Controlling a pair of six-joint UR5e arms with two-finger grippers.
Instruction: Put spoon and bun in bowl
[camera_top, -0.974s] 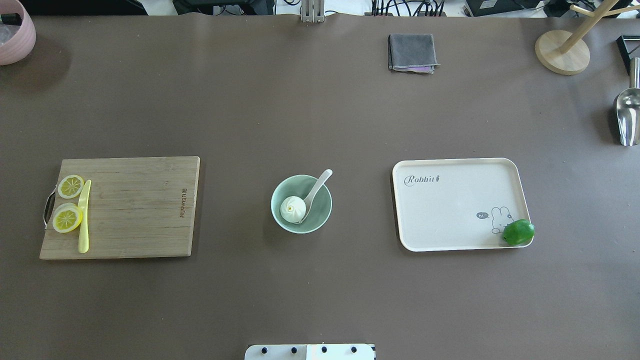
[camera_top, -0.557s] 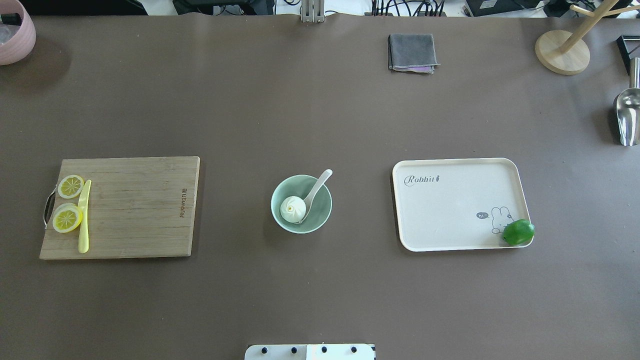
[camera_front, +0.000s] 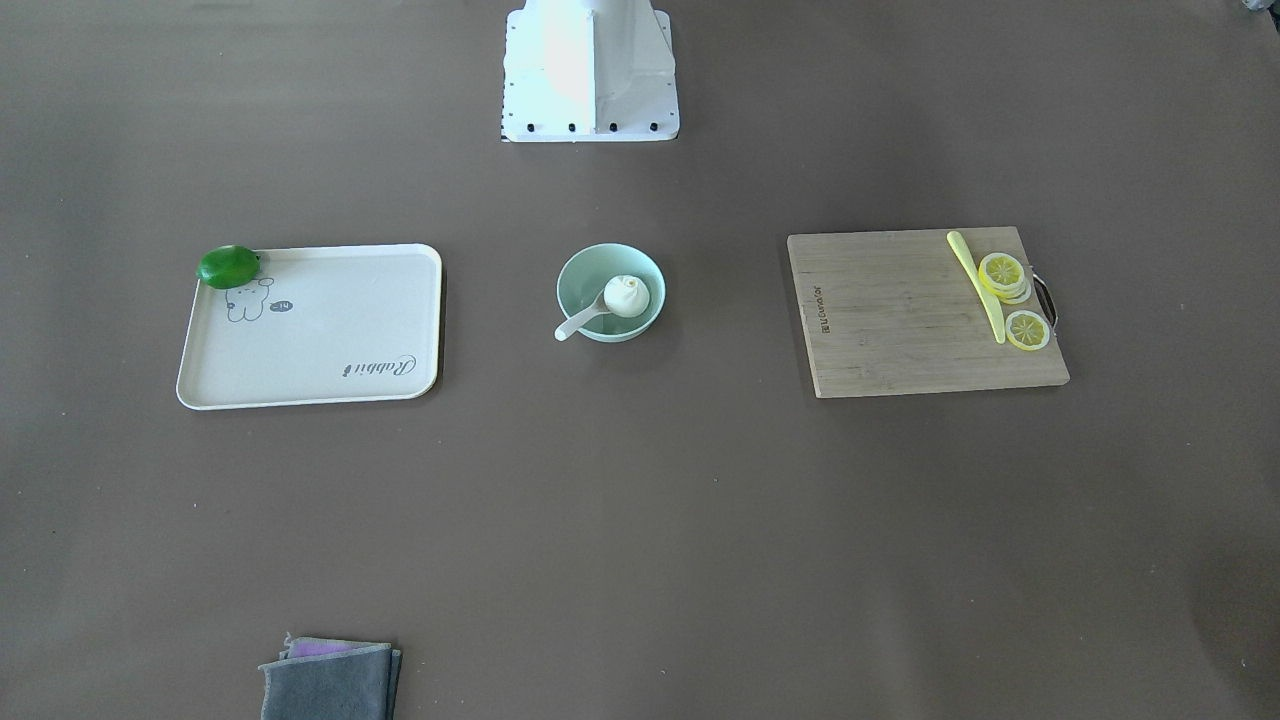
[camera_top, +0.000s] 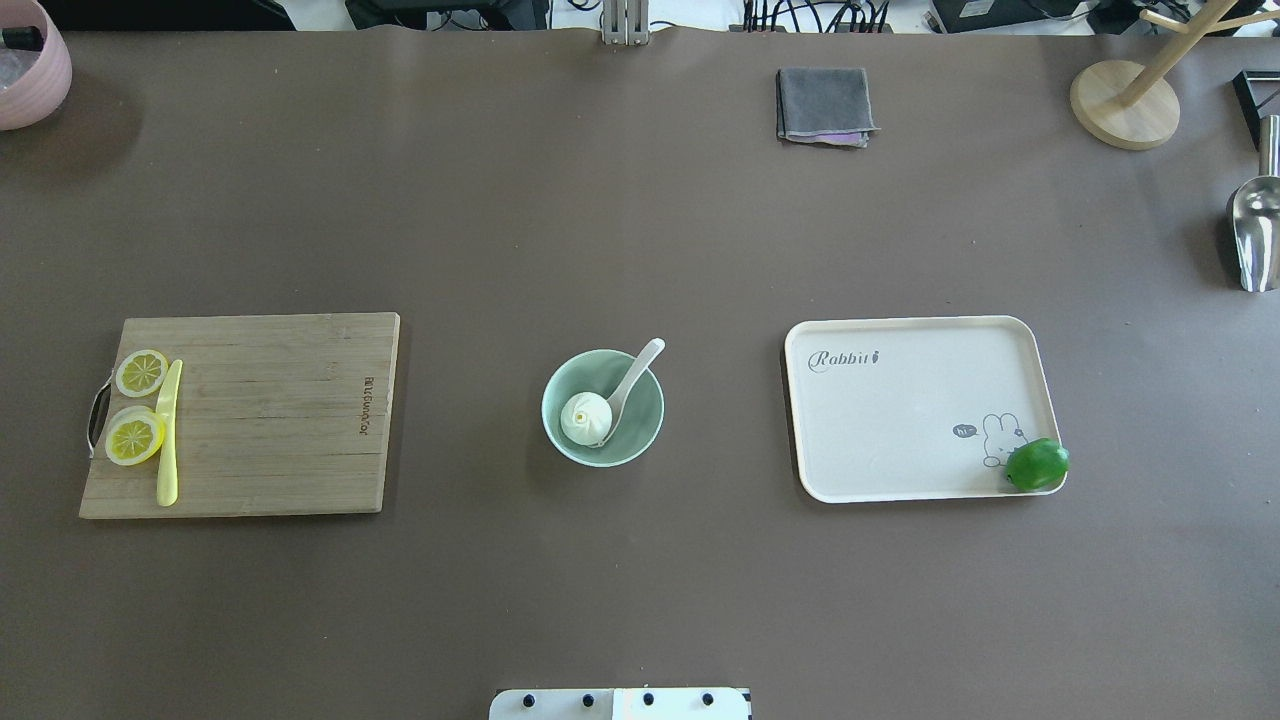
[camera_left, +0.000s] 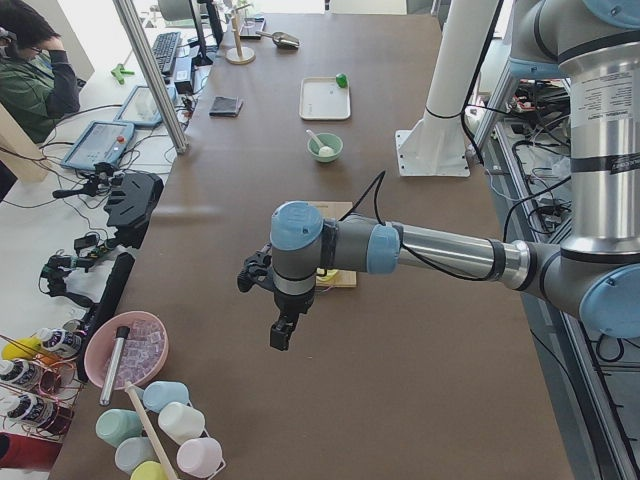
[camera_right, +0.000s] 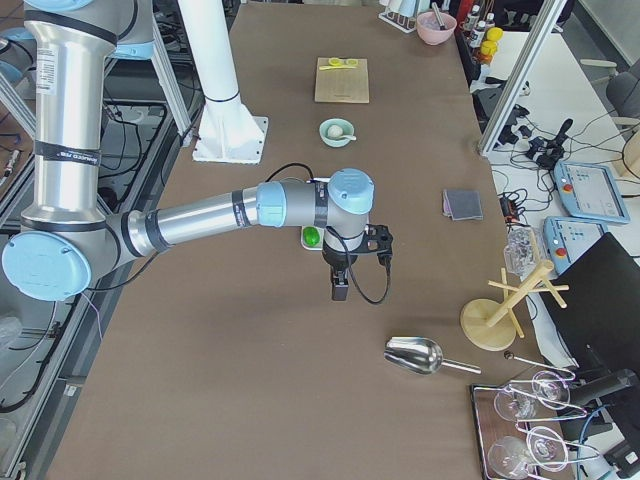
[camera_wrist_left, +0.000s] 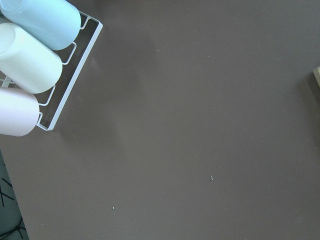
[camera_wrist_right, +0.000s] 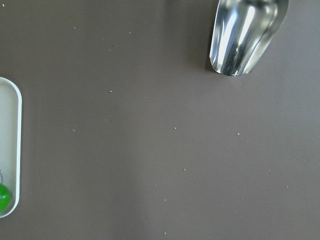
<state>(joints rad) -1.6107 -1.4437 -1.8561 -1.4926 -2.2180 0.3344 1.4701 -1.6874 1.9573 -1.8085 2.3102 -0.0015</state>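
In the mint-green bowl (camera_top: 603, 408), a swirled white bun (camera_top: 585, 417) beside the glossy spoon (camera_top: 630, 384).

The left arm (camera_left: 440, 250) reaches out level, forearm straight, and its wrist turns the left gripper (camera_left: 282, 336) downward. The right arm (camera_right: 200, 220) is stretched out likewise, the right gripper (camera_right: 340, 288) hanging downward. Both grippers' fingers are wide open.

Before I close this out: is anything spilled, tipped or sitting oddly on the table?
Nothing is spilled or tipped. The bun and the spoon are in the upright bowl, with the spoon's handle leaning out over its rim. The green fruit sits inside the tray, in its corner.
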